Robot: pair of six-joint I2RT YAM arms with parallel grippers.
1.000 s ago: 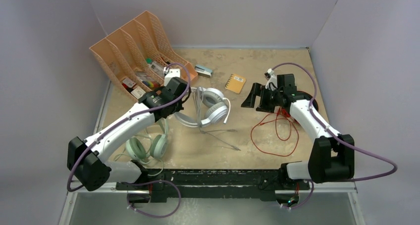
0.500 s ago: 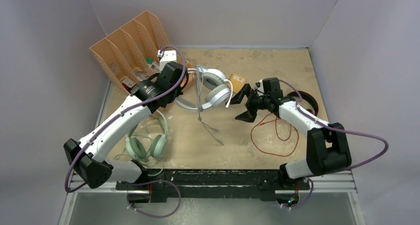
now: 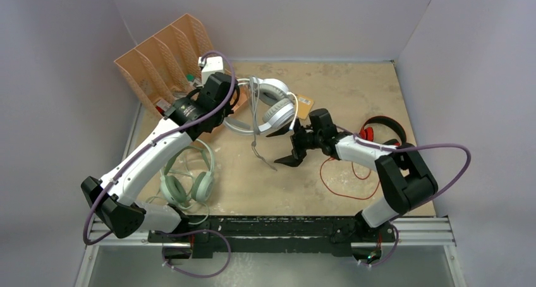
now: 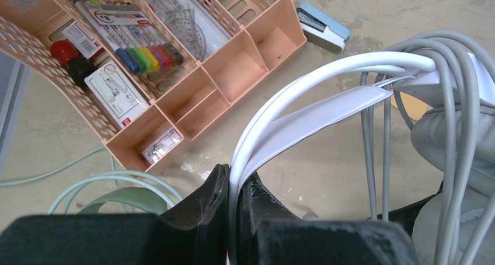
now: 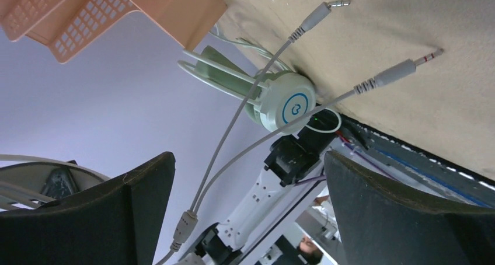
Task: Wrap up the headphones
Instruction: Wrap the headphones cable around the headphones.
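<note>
My left gripper (image 3: 236, 112) is shut on the headband of the white headphones (image 3: 276, 107) and holds them up off the table. In the left wrist view the white headband (image 4: 327, 84) runs out of the shut jaws. The grey cord (image 3: 256, 135) loops over the band and hangs down, its plugs near the table. My right gripper (image 3: 282, 146) is open, just right of the hanging cord. In the right wrist view the cord (image 5: 233, 131) passes between the open fingers. The red and black headphones (image 3: 381, 126) lie at the right with their red cord (image 3: 344, 173). The mint headphones (image 3: 187, 181) lie front left.
A peach desk organizer (image 3: 165, 58) with pens and small items stands back left. A small orange notebook (image 3: 305, 105) lies just right of the white headphones. A blue and white stapler (image 4: 323, 27) lies near the organizer. Grey walls close the table on three sides.
My left gripper has lifted the white headphones and carried them toward the back. My right arm has swung left, away from the red headphones, to the hanging grey cord, jaws open.
</note>
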